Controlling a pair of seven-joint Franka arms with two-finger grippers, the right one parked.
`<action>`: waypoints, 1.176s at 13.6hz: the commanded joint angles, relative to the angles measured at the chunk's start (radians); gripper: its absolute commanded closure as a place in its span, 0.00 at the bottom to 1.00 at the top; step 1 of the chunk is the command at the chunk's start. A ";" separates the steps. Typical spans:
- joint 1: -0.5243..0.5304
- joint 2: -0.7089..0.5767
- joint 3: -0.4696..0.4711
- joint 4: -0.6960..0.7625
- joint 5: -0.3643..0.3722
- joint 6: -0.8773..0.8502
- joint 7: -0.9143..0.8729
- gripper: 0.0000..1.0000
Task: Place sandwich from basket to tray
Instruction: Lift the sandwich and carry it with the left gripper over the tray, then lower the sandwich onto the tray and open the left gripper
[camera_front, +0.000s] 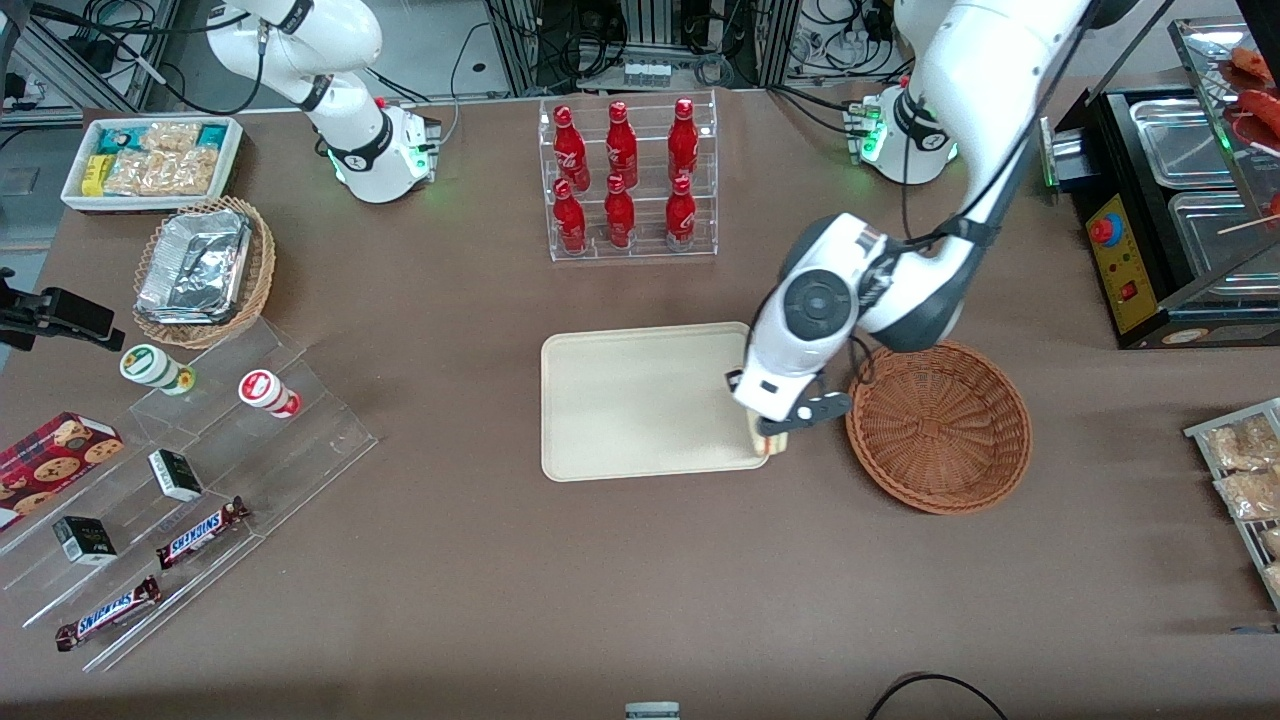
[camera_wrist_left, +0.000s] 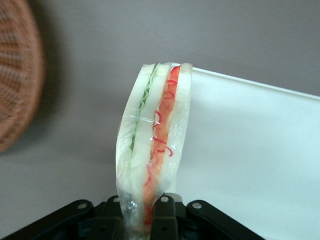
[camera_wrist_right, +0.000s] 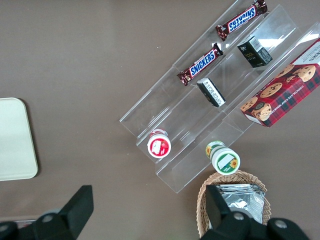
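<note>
We see the pincer (camera_front: 768, 440) clamped on the sandwich (camera_wrist_left: 152, 145), holding it on edge over the rim of the tray (camera_front: 640, 400) nearest the basket (camera_front: 940, 425). In the wrist view, the filling layers face the camera. The basket sits on the desk (camera_front: 500, 580), just beside the tray.

The front view looks steeply down on the brown table (camera_front: 450, 560) from high above its near edge, taking in the tray (camera_front: 640, 400) at centre. The left wrist view sits close over the gripper (camera_wrist_left: 150, 220), facing along the held sandwich (camera_wrist_left: 155, 145) toward the tray (camera_wrist_left: 250, 150) rim, with the basket (camera_wrist_left: 17, 75) beside. The right wrist view looks straight down near the clear stepped stand (camera_wrist_right: 200, 105), well apart from the tray (camera_wrist_right: 15, 140) toward the parked arm's end. All three share the tray.
</note>
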 joint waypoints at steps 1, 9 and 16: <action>-0.102 0.111 0.008 0.148 0.038 -0.021 -0.102 1.00; -0.250 0.277 0.010 0.303 0.107 -0.024 -0.262 1.00; -0.276 0.303 0.019 0.314 0.110 -0.022 -0.272 1.00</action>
